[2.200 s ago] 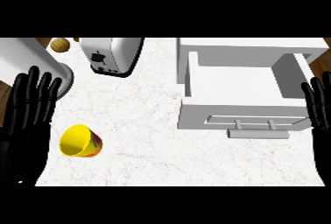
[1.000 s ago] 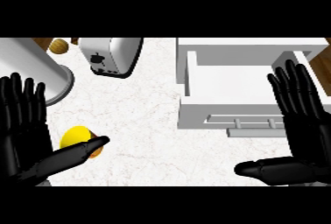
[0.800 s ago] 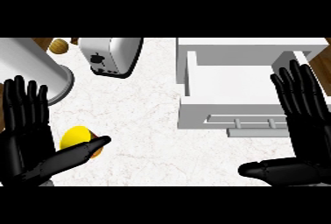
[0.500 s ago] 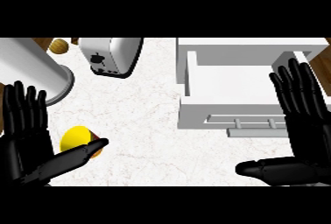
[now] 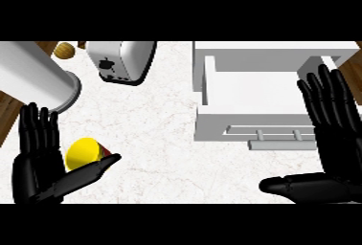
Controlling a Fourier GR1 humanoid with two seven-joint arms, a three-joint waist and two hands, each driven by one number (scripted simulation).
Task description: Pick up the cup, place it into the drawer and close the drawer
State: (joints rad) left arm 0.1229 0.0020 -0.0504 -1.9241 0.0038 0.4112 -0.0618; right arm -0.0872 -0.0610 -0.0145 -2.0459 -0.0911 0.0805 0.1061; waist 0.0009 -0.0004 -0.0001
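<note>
Left hand (image 5: 44, 162) spread open just left of the cup (image 5: 84, 153), fingers (image 5: 39, 129) straight and pointing up the view, thumb lying across below the cup's near side; nothing curled round it yet. Cup yellow, standing upright on the desk (image 5: 163, 134), mouth seemingly up, though hard to tell for sure. Likely trouble: nudged by that thumb or palm before any closing, knocked over and rolled away across the smooth top, being round. Also possible: pinched on the rim only, and slipped out on the lift.

Up from the cup, a big grey cylinder (image 5: 35, 76) near the hand's fingertips; worth avoiding on the lift. Right of that, a toaster (image 5: 120, 62) and a small brown thing (image 5: 65, 50) beside it at the far edge.

Well right of the cup, the drawer (image 5: 247, 91), white, pulled open, handle (image 5: 272, 136) on its near front. Long carry across, so risk of clipping the drawer's left wall on the way in.

Right hand (image 5: 329, 139) open at the drawer's right, fingers straight, thumb out toward the cup's side, holding nothing.

Desk pale marbled stone; dark wood showing at the far corners
</note>
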